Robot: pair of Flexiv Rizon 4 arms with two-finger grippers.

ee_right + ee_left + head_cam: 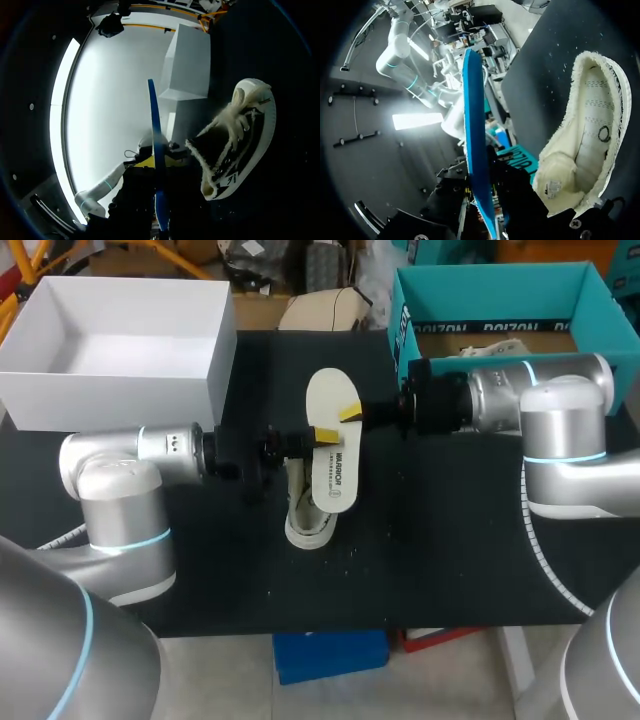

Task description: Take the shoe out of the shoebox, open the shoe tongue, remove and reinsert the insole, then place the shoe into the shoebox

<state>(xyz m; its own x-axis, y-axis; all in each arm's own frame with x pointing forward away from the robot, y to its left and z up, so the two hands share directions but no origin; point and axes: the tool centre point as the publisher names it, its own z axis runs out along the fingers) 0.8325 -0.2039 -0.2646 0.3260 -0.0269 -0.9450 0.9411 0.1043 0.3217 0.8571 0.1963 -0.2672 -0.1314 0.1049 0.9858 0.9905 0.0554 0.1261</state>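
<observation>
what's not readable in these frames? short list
Head view: white foam insole covers most of the cream canvas shoe; its opening is hidden.
Head view: right arm blocks the front of the teal cardboard shoebox.
Both wrist views: insole edge-on, faces unseen.
Grip of the left tool: unclear, underside hidden by the insole, dark in its wrist view.
</observation>
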